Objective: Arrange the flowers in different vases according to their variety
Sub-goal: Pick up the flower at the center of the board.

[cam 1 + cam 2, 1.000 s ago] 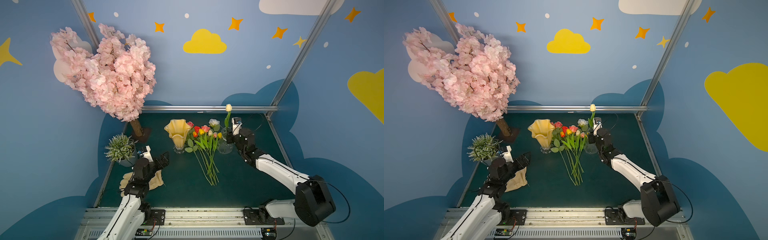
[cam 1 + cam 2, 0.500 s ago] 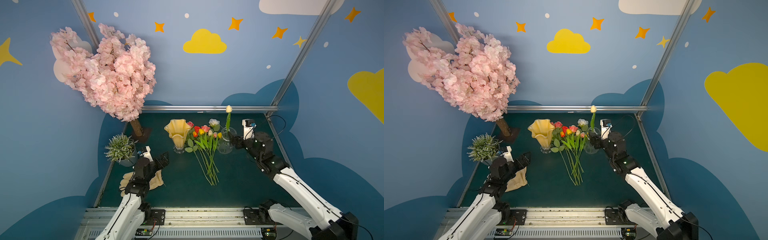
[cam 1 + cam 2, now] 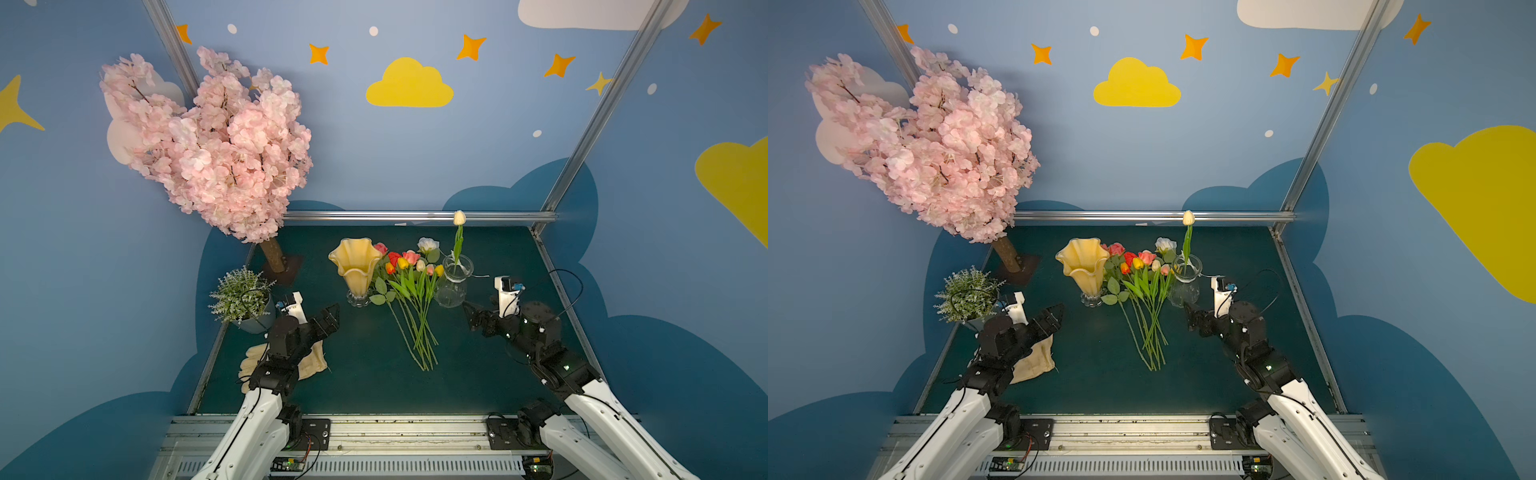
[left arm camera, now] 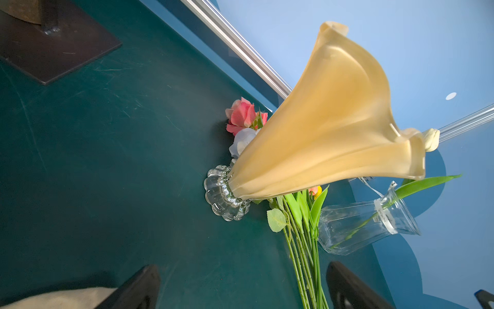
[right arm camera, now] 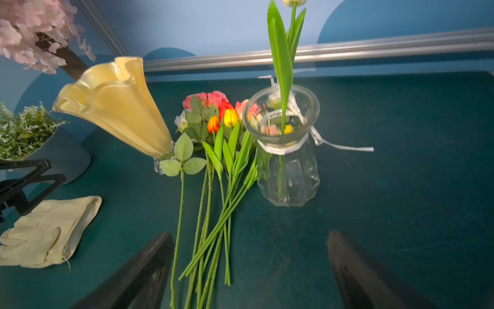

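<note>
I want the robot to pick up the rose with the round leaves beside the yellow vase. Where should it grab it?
On the bare stem of that rose, below its round leaves. There it lies flat on the table, a bit apart from the other stems, so the open right pincer could come straight down, one jaw each side. Higher up, leaves and the yellow vase crowd it.

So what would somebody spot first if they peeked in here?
Probably the big pink blossom tree, towering at the back left. After that, the bunch of colourful flowers lying flat between the yellow wavy vase and the clear glass vase, where one cream tulip stands all alone.
</note>
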Robot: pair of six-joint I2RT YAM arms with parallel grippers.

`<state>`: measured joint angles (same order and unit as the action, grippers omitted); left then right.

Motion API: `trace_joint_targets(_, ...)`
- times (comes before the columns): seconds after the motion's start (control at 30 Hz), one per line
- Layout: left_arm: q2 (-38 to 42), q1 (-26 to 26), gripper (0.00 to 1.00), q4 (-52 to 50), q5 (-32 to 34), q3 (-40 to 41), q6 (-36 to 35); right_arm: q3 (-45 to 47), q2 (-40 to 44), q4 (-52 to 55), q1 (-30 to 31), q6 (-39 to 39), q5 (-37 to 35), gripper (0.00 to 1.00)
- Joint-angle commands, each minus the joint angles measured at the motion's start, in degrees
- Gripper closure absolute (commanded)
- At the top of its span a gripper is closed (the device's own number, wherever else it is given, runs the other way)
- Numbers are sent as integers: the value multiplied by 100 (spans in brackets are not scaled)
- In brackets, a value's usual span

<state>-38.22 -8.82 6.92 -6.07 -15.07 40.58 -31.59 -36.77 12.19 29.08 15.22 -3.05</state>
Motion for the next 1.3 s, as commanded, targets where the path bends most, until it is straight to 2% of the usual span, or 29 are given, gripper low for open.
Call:
trace_joint_targets(0.0,98,-61,0,38,-147,115,129,348,346,-28,-7,205,99,4)
trace_joint_targets(0.13,148,-397,0,-33,-48,188,318,617,758,-107,-8,259,-162,3)
trace_joint_targets(0.27,55,-1298,5,-314,564,57,467,945,1134,-1,-3,279,-502,3)
trace_joint_targets(0.43,-240,-2487,15,-832,1336,-68,1073,1506,1660,-356,-3,229,-661,3)
trace_joint_targets(0.53,-668,-3120,22,-832,1717,-206,1472,1571,1756,-375,-3,270,-704,3)
trace_joint_targets(0.67,-1671,-3821,23,-697,2134,-675,1714,1568,1755,-315,-4,303,-759,3)
trace_joint_targets(0.8,-2877,-4176,29,-674,2278,-1461,1717,1588,1761,-311,-8,332,-769,3)
trace_joint_targets(0.93,-3953,-4301,35,-597,2337,-2121,1794,1608,1754,-313,1,317,-816,3)
trace_joint_targets(1.27,-5484,-4297,43,-1134,3070,-3333,1947,1621,1764,-330,-4,337,-792,3)
